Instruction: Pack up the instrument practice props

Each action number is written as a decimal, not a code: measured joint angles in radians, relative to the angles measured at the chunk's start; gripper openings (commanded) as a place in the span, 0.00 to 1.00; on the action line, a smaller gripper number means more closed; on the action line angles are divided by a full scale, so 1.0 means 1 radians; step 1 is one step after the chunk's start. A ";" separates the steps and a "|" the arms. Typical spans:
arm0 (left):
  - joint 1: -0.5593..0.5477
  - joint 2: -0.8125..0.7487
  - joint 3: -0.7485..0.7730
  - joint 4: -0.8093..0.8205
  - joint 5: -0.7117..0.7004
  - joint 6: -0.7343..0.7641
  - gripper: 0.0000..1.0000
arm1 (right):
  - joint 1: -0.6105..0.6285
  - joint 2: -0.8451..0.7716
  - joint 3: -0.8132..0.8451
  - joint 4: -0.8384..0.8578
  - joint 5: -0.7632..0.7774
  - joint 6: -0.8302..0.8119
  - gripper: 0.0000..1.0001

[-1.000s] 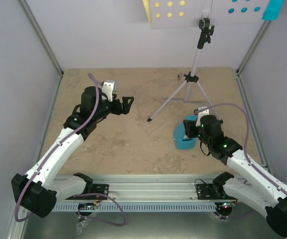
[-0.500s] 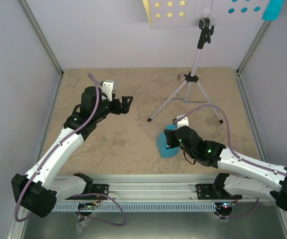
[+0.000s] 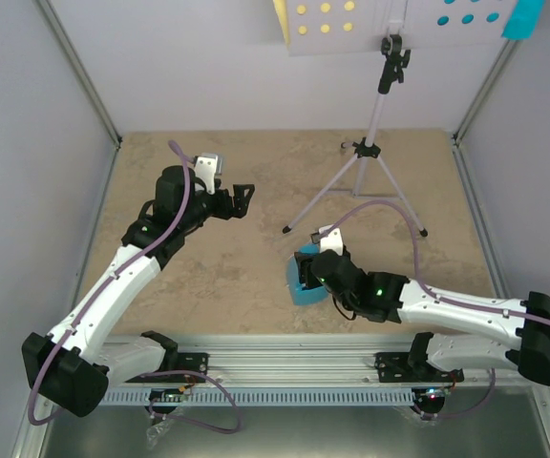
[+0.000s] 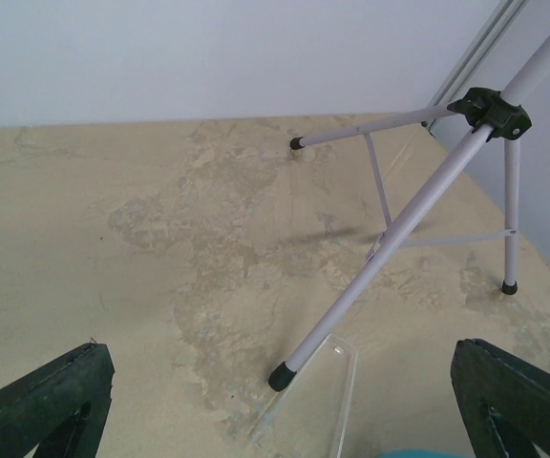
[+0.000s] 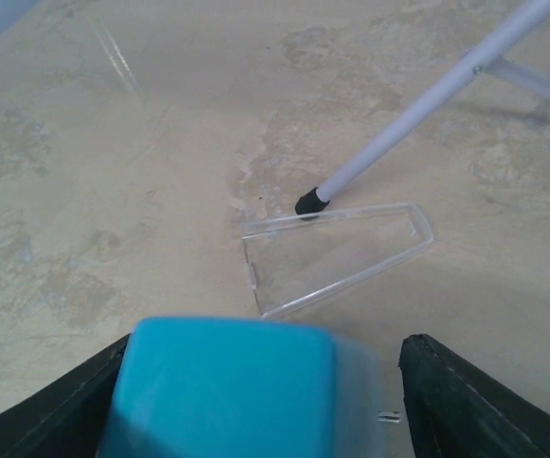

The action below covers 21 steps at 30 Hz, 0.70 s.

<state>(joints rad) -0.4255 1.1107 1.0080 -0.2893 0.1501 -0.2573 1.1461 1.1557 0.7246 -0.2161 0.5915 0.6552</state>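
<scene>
Nearest in, my right gripper (image 3: 310, 270) is opening around the small blue metronome (image 5: 227, 382) — a black finger (image 5: 55, 405) sits at each flank of it, low over the stone-patterned table (image 3: 208, 286) and close to the front rail. Just past it at 12 o'clock in my right wrist view lies a clear plastic cover (image 5: 337, 253), flat on the table, and the black-capped foot (image 5: 308, 202) of one tripod leg touches its far edge.

Over at 9 o'clock from that foot in the overhead view, my left gripper (image 3: 244, 199) hangs with its fingers spread wide apart and nothing between them, pointing toward the tripod.

Farther back at 1 o'clock, the lilac music stand (image 3: 370, 134) stands upright on three splayed legs. At its top sits the round-holed desk (image 3: 385, 29) — a yellow sheet (image 3: 281, 19) peeks out at its 9 o'clock edge and a cyan sheet (image 3: 523, 17) at its 3 o'clock edge.
</scene>
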 measured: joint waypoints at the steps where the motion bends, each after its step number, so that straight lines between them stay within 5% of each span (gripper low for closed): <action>1: 0.000 0.000 0.000 0.000 0.000 0.000 0.99 | 0.000 -0.002 0.000 0.006 -0.002 0.002 0.84; 5: 0.000 0.000 0.000 0.000 0.000 0.000 0.99 | 0.002 -0.043 0.002 0.018 -0.018 -0.034 0.91; 12: 0.000 0.001 -0.002 0.000 -0.004 0.000 0.99 | -0.039 -0.161 0.148 -0.062 -0.075 -0.150 0.85; 17: 0.000 0.001 -0.003 0.001 -0.026 0.000 0.99 | -0.413 -0.222 0.151 -0.064 -0.325 -0.199 0.83; 21: 0.000 -0.001 -0.014 0.001 -0.048 0.004 0.99 | -0.621 -0.189 -0.005 -0.025 -0.550 -0.206 0.71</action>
<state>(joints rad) -0.4255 1.1095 0.9943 -0.2886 0.1017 -0.2531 0.5247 0.9668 0.7197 -0.2413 0.0418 0.4492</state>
